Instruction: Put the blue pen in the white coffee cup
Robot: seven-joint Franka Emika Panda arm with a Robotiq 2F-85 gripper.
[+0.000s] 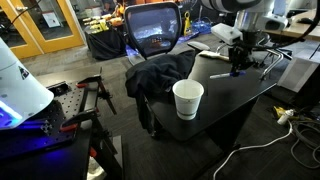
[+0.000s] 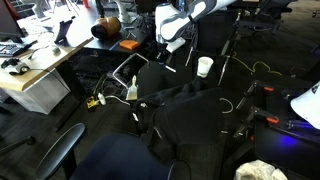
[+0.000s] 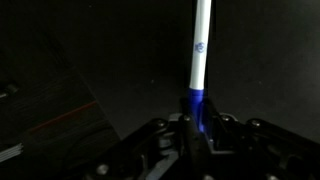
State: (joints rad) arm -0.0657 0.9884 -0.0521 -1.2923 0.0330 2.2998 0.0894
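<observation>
My gripper (image 3: 197, 128) is shut on the blue pen (image 3: 200, 60), which has a blue grip end between the fingers and a white barrel pointing away from the camera. In both exterior views the gripper (image 1: 237, 62) (image 2: 177, 50) hangs a little above the black table (image 1: 240, 92). The pen's tip (image 1: 236, 70) pokes out sideways from it. The white coffee cup (image 1: 187, 98) stands upright and empty near the table's front edge, apart from the gripper. It also shows in an exterior view (image 2: 205, 67).
A black jacket (image 1: 160, 75) lies heaped on the table beside the cup. A paintbrush lies off to the gripper's side. An office chair (image 1: 152, 30) stands behind the table. Cables (image 1: 285, 118) trail on the floor.
</observation>
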